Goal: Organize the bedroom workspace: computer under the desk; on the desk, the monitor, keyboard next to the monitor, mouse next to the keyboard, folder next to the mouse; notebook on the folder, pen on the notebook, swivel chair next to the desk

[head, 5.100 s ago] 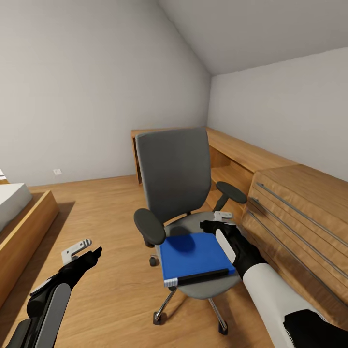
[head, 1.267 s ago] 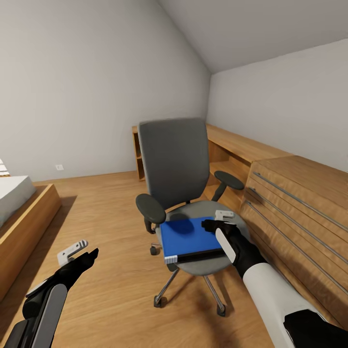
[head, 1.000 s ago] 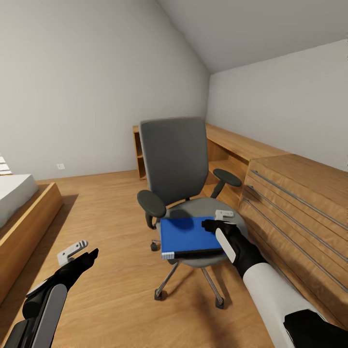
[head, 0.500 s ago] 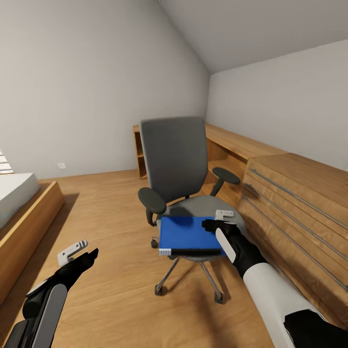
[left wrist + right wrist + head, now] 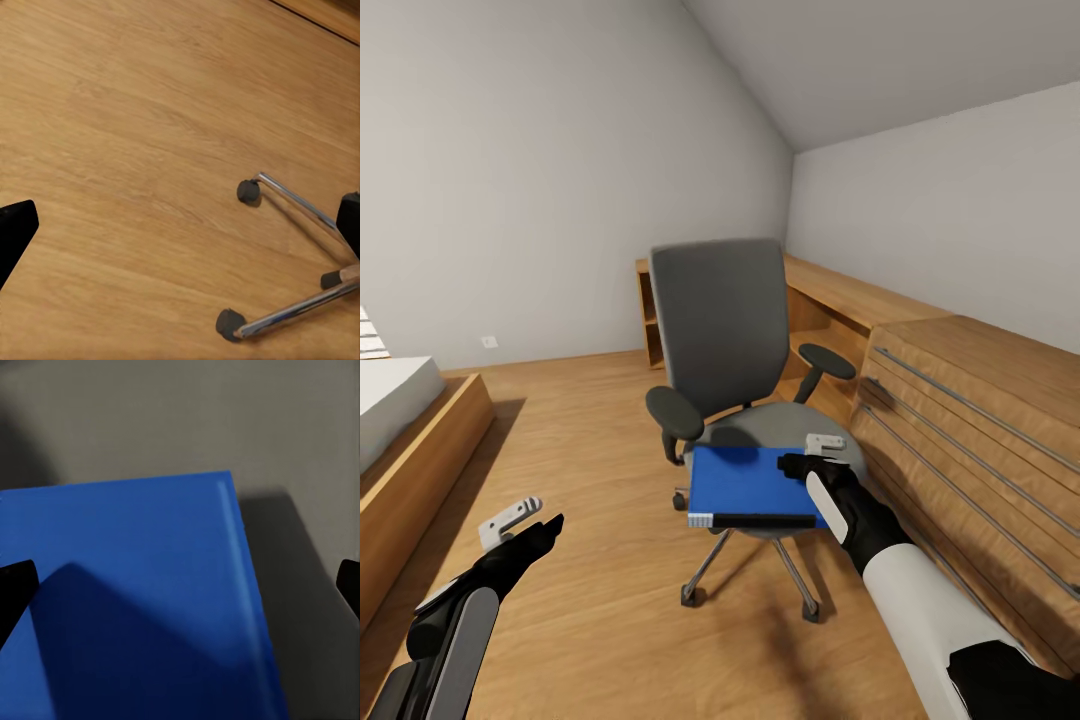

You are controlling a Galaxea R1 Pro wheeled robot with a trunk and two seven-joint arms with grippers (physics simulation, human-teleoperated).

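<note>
**Right hand** (image 5: 808, 456): released. In the right wrist view the two black fingertips (image 5: 15, 589) stand wide apart at either side. It hovers over the far right corner of the folder; I cannot tell whether it touches. I judge I hold it there to take the folder by that edge, the one nearest my arm.

**Folder** (image 5: 745, 485): bright blue and flat, on the grey seat of the swivel chair (image 5: 720, 320). Its near spine juts past the seat's front rim. The wrist view shows its blue cover (image 5: 135, 585) with bare seat padding beyond the edge. It is not yet lifted, and the carry to the table is still to come.

**Left hand** (image 5: 523, 524): released, fingers apart, nothing between them. It hangs low over the oak floor (image 5: 135, 112), clear of the chair's chrome legs and casters (image 5: 300, 202). I judge it is parked out of the way.

**Surroundings**: a light-wood drawer chest (image 5: 980, 420) just beside the chair on my right, and a bed frame (image 5: 410, 450) well apart on my left.

**Change since five seconds ago**: the folder lay skewed and further in on the seat. It now sits squared and overhanging the front. The chair stands a little further off and the whole view has shifted slightly, so my head moved too. The left hand's pose is unchanged.
</note>
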